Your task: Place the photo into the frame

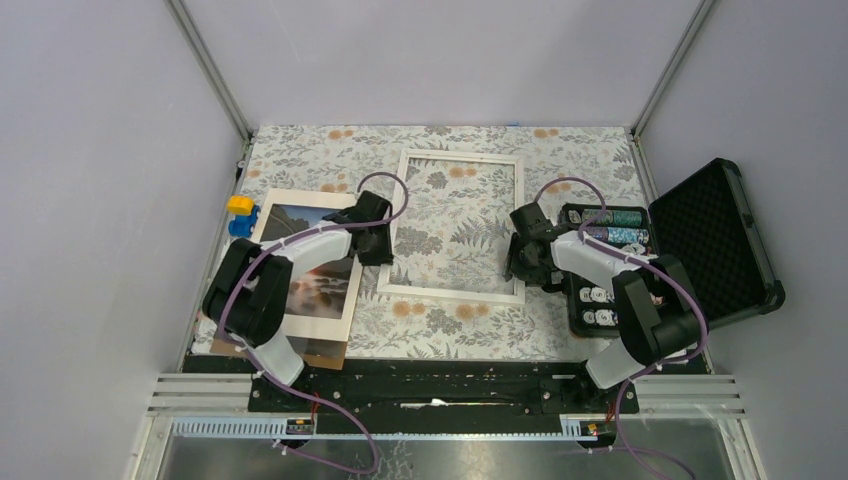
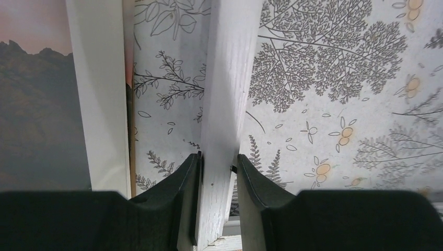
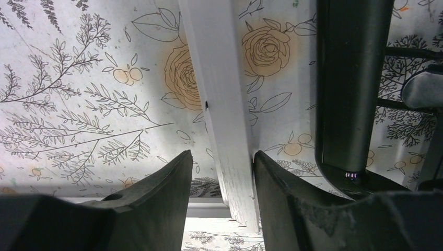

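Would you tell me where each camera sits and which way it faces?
Top external: above and behind the robot, looking down at the table; both arms show.
Left wrist: looks down past its fingers at the frame and the photo.
Right wrist: looks down past its fingers at the frame's other rail.
Both wrist views share the frame.

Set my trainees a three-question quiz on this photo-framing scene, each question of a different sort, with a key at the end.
1. True or false: the photo already lies inside the frame.
2. The left gripper and the right gripper each straddle: A) the photo B) a rail of the frame C) the black case.
3. Fill in: in the top view, the photo lies to the frame's ____.
Key: 1 false; 2 B; 3 left.
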Available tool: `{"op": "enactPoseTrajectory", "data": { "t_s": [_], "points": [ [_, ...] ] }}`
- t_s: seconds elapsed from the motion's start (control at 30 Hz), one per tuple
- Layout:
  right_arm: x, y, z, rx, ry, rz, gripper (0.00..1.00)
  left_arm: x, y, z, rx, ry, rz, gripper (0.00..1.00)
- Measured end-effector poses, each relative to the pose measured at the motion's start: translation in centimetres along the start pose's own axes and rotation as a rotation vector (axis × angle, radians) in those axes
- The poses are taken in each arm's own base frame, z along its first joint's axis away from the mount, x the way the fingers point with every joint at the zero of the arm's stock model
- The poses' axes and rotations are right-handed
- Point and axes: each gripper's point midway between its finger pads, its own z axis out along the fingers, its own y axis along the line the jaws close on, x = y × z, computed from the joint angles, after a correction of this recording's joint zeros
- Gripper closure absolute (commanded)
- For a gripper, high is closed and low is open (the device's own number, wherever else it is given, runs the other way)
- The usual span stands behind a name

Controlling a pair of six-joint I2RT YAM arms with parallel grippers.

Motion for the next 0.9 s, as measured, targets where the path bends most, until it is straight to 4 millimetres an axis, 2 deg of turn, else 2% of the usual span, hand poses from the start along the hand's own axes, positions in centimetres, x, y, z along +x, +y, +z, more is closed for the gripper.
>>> {"op": "enactPoseTrajectory", "data": {
  "t_s": [0.07,0.33,0.5,0.57,0.6,0.63,0.7,0.77,0.83,0.9],
  "points": [
    [0.1,-0.1,0.1,0.005,0.002,-0.003,0.52,0.0,0.1,-0.1,0.044,-0.001,-0.04,1.0],
    [0.3,-0.4,0.6,0.016,0.01,-0.004,0.68,-0.2,0.7,-0.4,0.222,-0.021,-0.214,1.0],
    [0.3,-0.4,0.6,0.015,0.011,-0.004,0.7,-0.2,0.9,-0.4,0.297,-0.036,-0.276,1.0],
    [0.3,-0.4,0.6,0.014,0.012,-0.006,0.67,-0.3,0.8,-0.4,0.319,-0.036,-0.292,0.99],
    [0.3,-0.4,0.6,0.014,0.012,-0.006,0.64,-0.3,0.8,-0.5,0.324,-0.035,-0.293,0.88],
    [0.3,-0.4,0.6,0.013,0.012,-0.008,0.6,-0.3,0.8,-0.5,0.325,-0.037,-0.292,0.68],
    [0.3,-0.4,0.6,0.01,0.013,-0.016,0.5,-0.3,0.7,-0.6,0.319,-0.041,-0.274,0.4],
    [0.2,-0.4,0.6,0.008,0.013,-0.017,0.43,-0.1,0.4,-1.2,0.315,-0.037,-0.238,0.25],
    [0.0,-0.3,0.6,0.005,0.01,-0.027,0.37,0.0,-0.5,-2.3,0.317,-0.038,-0.196,0.03],
    [-0.2,-0.3,0.6,0.007,0.01,-0.039,0.32,-0.5,-1.3,-3.7,0.329,-0.064,-0.154,0.01]
  ]
}}
